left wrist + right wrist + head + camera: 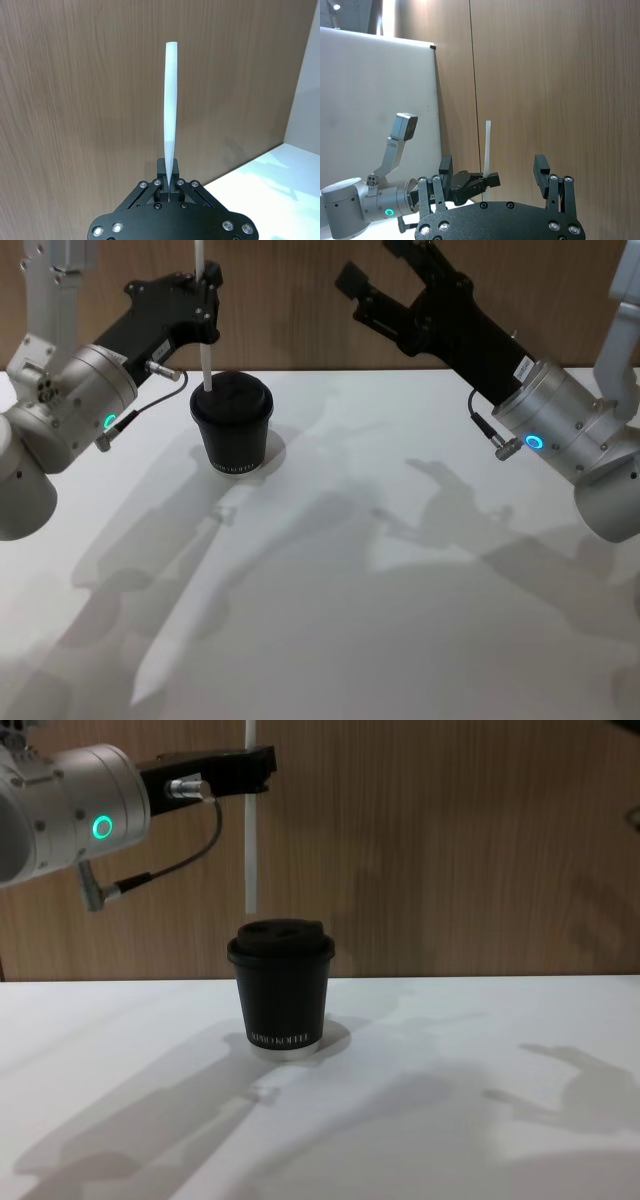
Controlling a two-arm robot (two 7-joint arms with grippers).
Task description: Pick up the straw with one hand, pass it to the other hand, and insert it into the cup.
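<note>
1. Because the straw (251,830) is a thin white plastic tube, I judge it very light, a little springy along its length and smooth enough to slip or swing if pinched loosely; too hard a squeeze would likely flatten it.
2. The best hold, as I judge it, is partway up the shaft, leaving the lower end free to enter the lid; that is roughly how it is gripped at present.
3. The left pincer (207,282) is closed on the straw and carries it upright, high over the tabletop (400,590); in the left wrist view the two fingertips (165,182) meet on the tube and the long part runs straight out beyond them.
4. Below the left pincer the straw hangs vertically over the cup (281,985), which stands on the tabletop toward the robot's left.
5. In the chest view the lower tip ends just above the black lid, slightly toward its left edge and not yet in it; in the head view the tip appears at the lid's left rim, so whether it lines up with the hole I cannot tell.
6. The right pincer (385,285) is raised on the right, well apart from the cup, spread wide and empty.
7. A misaligned push would probably bend the tube or nudge the light cup.
</note>
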